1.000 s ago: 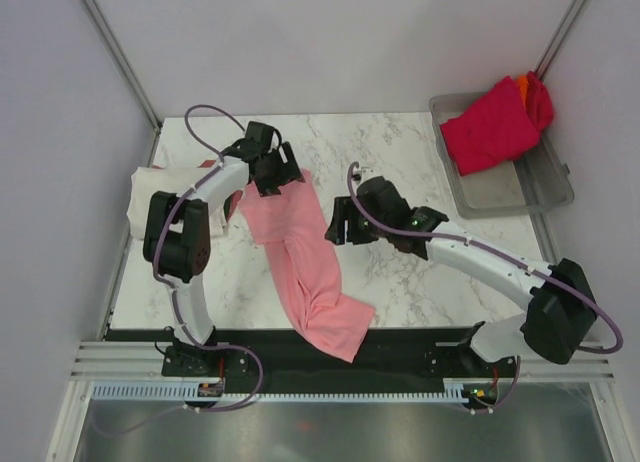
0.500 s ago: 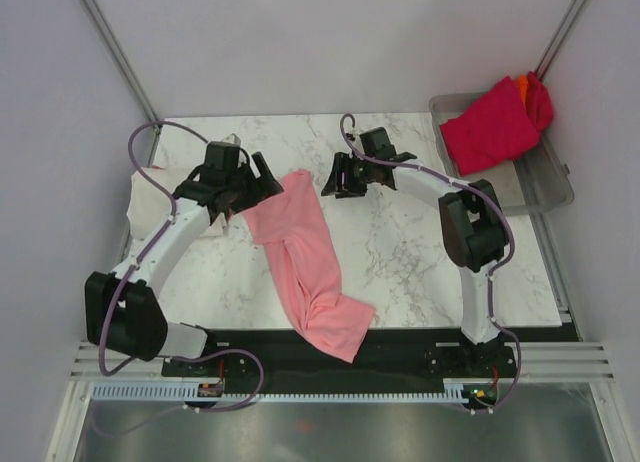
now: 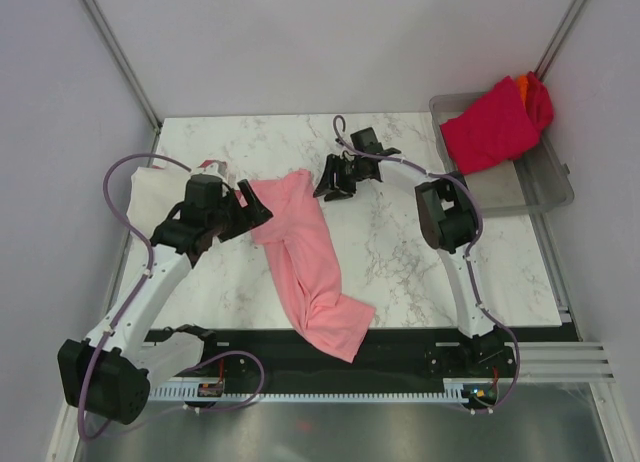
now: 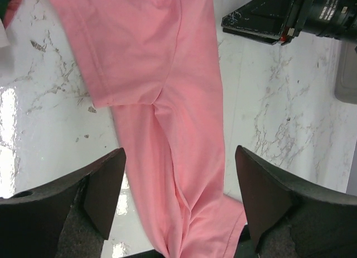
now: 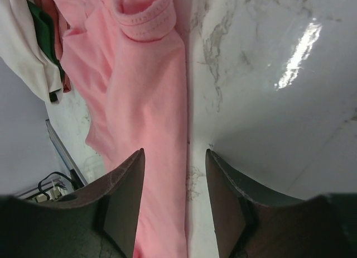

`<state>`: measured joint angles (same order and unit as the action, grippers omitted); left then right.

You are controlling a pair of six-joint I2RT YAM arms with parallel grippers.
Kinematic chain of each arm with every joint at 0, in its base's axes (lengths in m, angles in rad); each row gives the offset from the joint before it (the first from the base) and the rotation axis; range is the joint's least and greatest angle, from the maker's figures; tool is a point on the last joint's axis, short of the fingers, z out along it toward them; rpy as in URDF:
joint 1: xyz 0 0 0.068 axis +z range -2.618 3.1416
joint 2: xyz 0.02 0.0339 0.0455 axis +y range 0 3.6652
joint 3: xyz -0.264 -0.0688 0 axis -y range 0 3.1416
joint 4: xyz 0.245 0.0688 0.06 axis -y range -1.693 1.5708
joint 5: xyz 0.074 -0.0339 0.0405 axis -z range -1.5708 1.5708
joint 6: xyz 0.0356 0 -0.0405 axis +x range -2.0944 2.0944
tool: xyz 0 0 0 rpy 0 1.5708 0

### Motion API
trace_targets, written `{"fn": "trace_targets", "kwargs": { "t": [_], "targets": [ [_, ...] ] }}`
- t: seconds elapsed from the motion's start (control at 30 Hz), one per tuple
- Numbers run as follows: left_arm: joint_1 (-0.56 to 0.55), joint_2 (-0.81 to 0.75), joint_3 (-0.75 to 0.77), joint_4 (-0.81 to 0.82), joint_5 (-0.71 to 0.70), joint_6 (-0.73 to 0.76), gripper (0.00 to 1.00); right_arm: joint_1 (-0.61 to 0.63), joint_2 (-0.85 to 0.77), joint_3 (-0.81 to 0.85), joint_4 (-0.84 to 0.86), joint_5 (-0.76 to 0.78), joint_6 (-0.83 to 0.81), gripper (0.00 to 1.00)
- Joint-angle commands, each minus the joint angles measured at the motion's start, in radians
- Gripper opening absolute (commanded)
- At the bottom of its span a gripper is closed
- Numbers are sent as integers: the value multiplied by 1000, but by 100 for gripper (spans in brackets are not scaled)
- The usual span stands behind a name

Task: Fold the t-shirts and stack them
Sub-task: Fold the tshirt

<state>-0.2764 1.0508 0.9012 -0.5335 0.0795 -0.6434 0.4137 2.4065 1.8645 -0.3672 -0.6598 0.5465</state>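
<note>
pink t-shirt [image 3: 305, 262] lies in a long rumpled strip on the bench [image 3: 400, 252], near edge to centre. left jaws spread wide, empty, over its far-left edge. right jaws apart, empty, beside its far-right corner. crimson t-shirt [image 3: 490, 127] heaped in far-right tray [image 3: 545, 187].

Four shirts show from above: one pink shirt [image 3: 305, 257], one cream-white shirt [image 3: 150, 197], one crimson shirt [image 3: 488, 127] and one orange shirt [image 3: 523, 82], of which only a corner shows. Whether more cloth lies folded with the cream-white one cannot be told. There is one tray [image 3: 548, 190] and one surface [image 3: 400, 252]. There are two arms, the left arm [image 3: 140, 292] and the right arm [image 3: 447, 217], each ending in one pincer: the left pincer [image 3: 256, 206] and the right pincer [image 3: 334, 189].
</note>
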Motion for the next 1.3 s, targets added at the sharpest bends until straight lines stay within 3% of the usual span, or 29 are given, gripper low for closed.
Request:
{"fn": "trace_targets", "kwargs": {
  "t": [0.0,0.07,0.17,0.27,0.3,0.6,0.93,1.13,1.2,1.27],
  "targets": [
    [3,-26,-21,-10,-20,22,87,45,34,61,-18,-17,21,55],
    [5,-32,-25,-16,-21,25,87,54,49,84,-27,-8,26,54],
    [5,-46,-30,-22,-24,30,87,57,78,120,-33,-1,44,44],
    [5,-61,-44,-28,-26,33,87,45,115,183,-58,11,52,17],
    [5,-64,-50,-26,-23,30,87,36,124,200,-61,12,56,2],
    [2,-78,-140,26,52,21,87,-177,181,372,-70,-38,125,0],
    [2,-52,-169,64,74,22,87,-288,222,416,105,-100,283,0],
    [-4,-26,-211,118,103,18,87,-308,255,466,171,-92,319,22],
    [-9,-15,-219,127,111,16,87,-317,253,472,175,-95,317,50],
    [-26,-5,-231,148,121,11,87,-323,226,441,166,-84,297,66]
  ]
}}
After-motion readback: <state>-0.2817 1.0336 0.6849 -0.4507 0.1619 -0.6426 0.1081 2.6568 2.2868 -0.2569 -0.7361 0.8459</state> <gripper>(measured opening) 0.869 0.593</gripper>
